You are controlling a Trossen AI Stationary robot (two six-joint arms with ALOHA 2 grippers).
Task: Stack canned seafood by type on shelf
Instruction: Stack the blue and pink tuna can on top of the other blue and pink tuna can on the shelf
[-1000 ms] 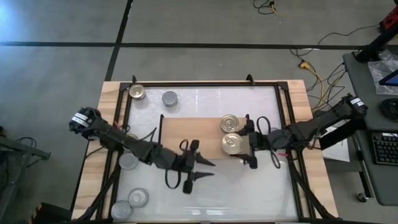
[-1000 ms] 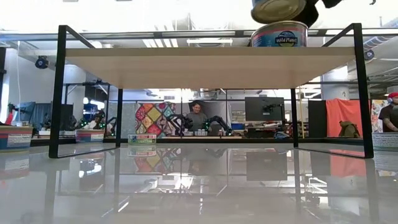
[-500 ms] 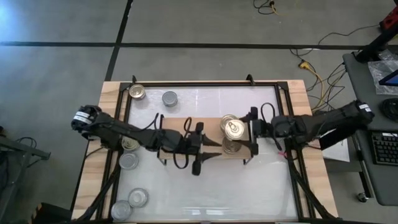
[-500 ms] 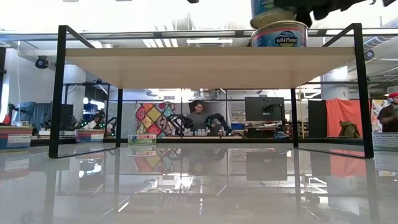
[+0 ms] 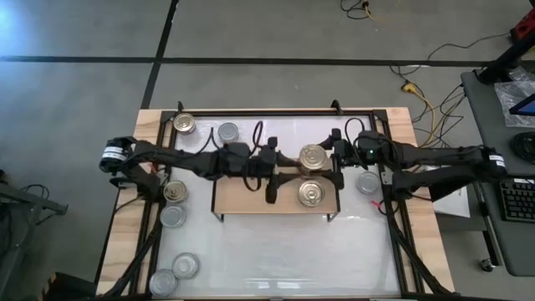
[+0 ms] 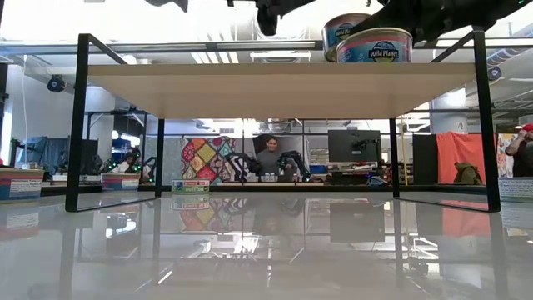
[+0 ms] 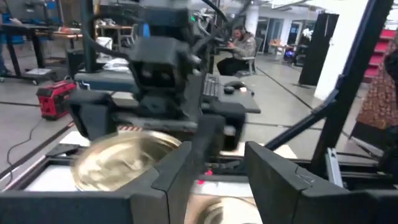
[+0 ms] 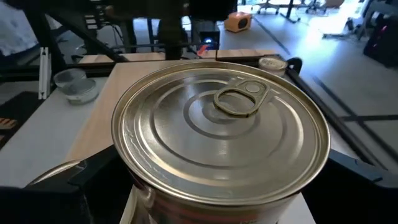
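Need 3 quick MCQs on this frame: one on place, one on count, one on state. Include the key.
1. Where is the can between the right hand's fingers?
A. On the shelf, behind the other can
B. On the white tabletop
C. Beyond the table's edge

2. How many cans are on the shelf?
A. One
B. Two
C. Four

3. What is the right hand's state?
A. Open, away from every can
B. Closed around a gold-top can
C. Out of view

Key: 1 A, the gripped can is at the rear of the shelf, behind the front can. 2 B, the high view shows only those two on the board. 3 B, the right hand has its fingers on either side of that can.
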